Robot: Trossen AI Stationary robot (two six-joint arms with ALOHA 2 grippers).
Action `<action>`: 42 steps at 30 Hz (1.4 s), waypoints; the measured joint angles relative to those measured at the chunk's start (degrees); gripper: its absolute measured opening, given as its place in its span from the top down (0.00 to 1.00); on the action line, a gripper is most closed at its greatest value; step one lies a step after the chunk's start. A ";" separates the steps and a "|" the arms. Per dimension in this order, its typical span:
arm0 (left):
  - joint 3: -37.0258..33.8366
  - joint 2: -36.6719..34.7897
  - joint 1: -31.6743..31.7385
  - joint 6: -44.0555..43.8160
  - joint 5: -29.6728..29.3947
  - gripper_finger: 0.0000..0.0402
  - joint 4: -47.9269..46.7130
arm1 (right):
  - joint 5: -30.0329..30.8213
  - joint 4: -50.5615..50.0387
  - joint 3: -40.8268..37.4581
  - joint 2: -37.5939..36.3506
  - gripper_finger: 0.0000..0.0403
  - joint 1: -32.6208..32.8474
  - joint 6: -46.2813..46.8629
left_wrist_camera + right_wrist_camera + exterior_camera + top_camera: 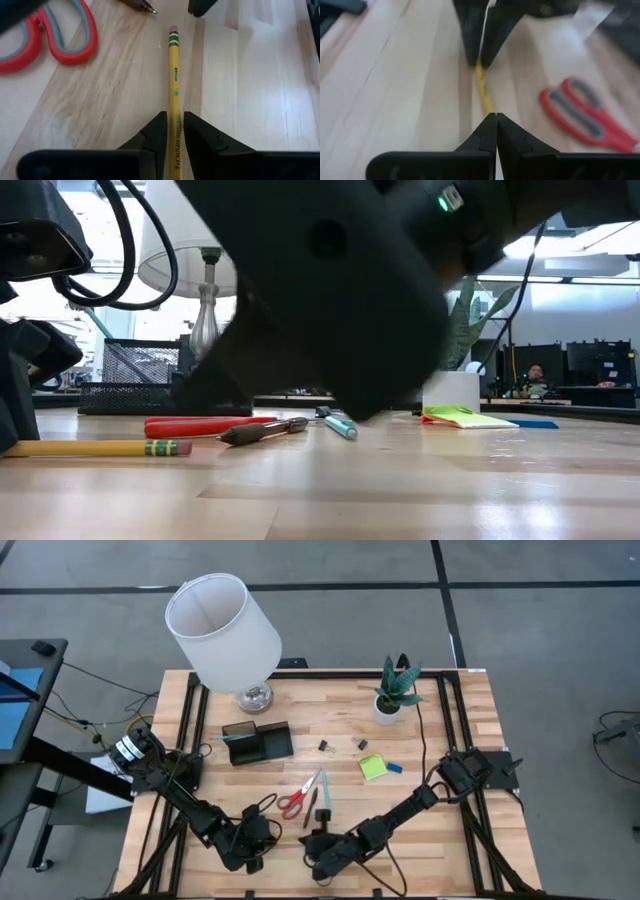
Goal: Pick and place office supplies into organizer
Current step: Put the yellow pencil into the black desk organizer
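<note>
Scissors (293, 802) right of pencil (174, 100)

wood table (460, 830), scissors (297, 799), pencil (174, 85), possibly pens (324, 792)

Left arm is reaching low across the table's front edge, left gripper (174, 142) sitting at the wood with fingers (155, 135) narrowed to a thin gap. Right arm is stretching in from the right side toward it, right gripper (495, 131) facing the left one, fingertips (487, 130) pressing together.
</note>
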 joint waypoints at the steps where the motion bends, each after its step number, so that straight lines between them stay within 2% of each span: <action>1: 0.00 0.00 0.00 0.01 0.01 0.85 0.03 | -1.27 -1.14 0.00 0.00 1.00 -0.21 0.96; 4: 0.00 0.00 0.00 -0.27 0.02 0.85 0.03 | -4.61 -3.95 0.00 0.00 0.97 -0.74 1.46; 11: -0.09 0.07 0.01 0.54 0.42 0.85 1.98 | -4.80 -3.75 0.02 -0.11 0.83 -2.51 0.14; 16: -0.07 0.09 0.02 0.60 0.60 0.85 2.21 | -11.51 -2.34 0.03 0.17 0.76 -3.51 -0.36; 18: -0.04 0.09 0.02 0.76 0.63 0.85 2.24 | -11.82 -1.90 0.11 0.44 0.74 -3.62 -0.37; 35: 0.00 0.07 0.02 0.77 0.63 0.85 2.13 | -12.46 -0.36 0.07 0.66 0.73 -4.83 -1.11; 38: 0.00 0.07 0.02 0.77 0.63 0.85 2.13 | -15.44 0.51 0.02 0.70 0.74 -4.87 -1.57; 42: 0.00 0.07 0.00 0.77 0.63 0.85 2.06 | -16.27 1.63 0.09 1.46 0.79 -4.87 -1.68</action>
